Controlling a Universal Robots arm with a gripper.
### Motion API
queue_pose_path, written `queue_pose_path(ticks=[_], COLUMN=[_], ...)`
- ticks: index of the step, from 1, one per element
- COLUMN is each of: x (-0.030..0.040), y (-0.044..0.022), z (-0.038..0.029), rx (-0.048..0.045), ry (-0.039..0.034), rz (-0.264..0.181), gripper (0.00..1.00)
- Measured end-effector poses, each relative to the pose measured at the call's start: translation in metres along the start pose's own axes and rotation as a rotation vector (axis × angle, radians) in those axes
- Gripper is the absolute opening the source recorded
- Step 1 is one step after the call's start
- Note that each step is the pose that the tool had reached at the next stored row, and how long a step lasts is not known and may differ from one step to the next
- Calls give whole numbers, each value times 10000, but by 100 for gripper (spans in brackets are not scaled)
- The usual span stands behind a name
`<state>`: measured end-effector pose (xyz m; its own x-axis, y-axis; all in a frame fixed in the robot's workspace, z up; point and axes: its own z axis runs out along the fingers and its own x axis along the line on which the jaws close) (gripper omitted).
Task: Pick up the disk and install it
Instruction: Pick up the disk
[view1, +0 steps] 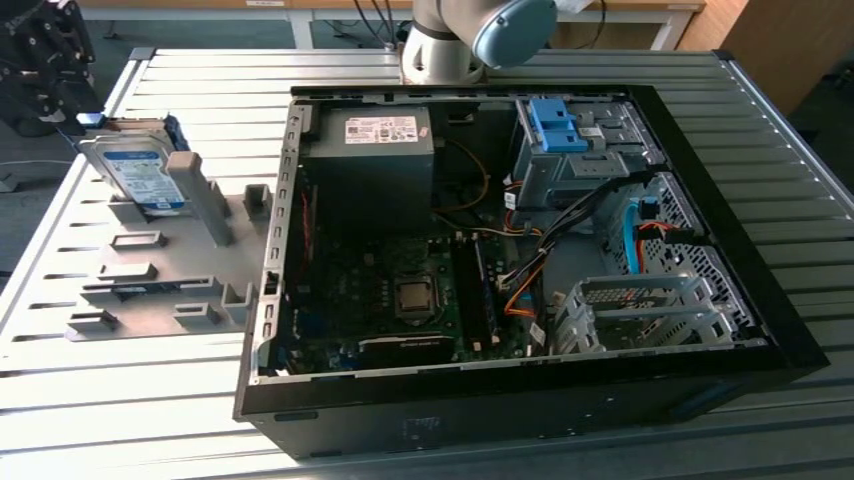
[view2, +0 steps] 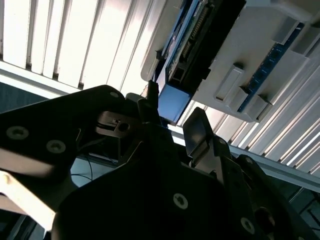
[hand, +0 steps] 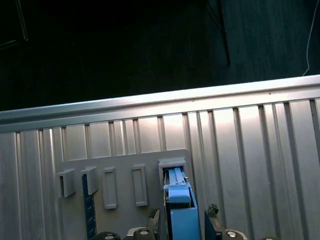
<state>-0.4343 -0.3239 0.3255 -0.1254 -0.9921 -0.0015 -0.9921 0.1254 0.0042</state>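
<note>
Jaws apart, not clamped: black gripper (hand: 182, 218) straddles upper edge of flat silver disk (hand: 179, 207) w/ blue plastic frame, one finger each side, small gaps showing in first wrist view. Disk stands upright on edge in slot of grey plastic fixture (hand: 122, 215), on ribbed metal table (view1: 134, 400). Further off, towards exterior view's right: open black PC case (view1: 467, 425), just beside fixture.

Noted an open black computer case (view1: 534, 415) lying on a slatted metal table (view1: 134, 410). Found inside it a black power supply (view1: 367, 170) with a white sticker, a motherboard (view1: 347, 290), a blue clip (view1: 561, 130) on a grey cage, and a silver drive cage (view1: 641, 310). Observed a grey fixture plate (view1: 174, 295) just beside the case, on the exterior view's left.
</note>
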Motion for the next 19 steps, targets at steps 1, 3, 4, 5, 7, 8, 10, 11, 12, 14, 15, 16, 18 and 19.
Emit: queue_pose_path(ticks=[1, 3, 4, 5, 7, 8, 10, 11, 12, 14, 15, 16, 18, 19], x=[0, 0, 3, 9, 21, 21, 22, 22, 22, 22, 22, 22, 22, 22], y=[0, 0, 0, 0, -2, -2, -2, -3, -3, -3, -3, -3, -3, -3], z=[5, 18, 26, 32, 53, 69, 106, 124, 142, 178, 193, 200, 200, 201], rx=[0, 2, 3, 2, 6, 5, 5, 5, 5, 5, 5, 5, 3, 2], ry=[7, 15, 17, 20, 20, 21, 23, 24, 25, 24, 25, 25, 26, 26], rz=[-1, -1, -1, 0, -2, -1, -1, -2, -7, -39, -57, -60, -61, -61], gripper=[47, 47, 47, 47, 47, 47, 47, 47, 47, 47, 47, 47, 47, 47])
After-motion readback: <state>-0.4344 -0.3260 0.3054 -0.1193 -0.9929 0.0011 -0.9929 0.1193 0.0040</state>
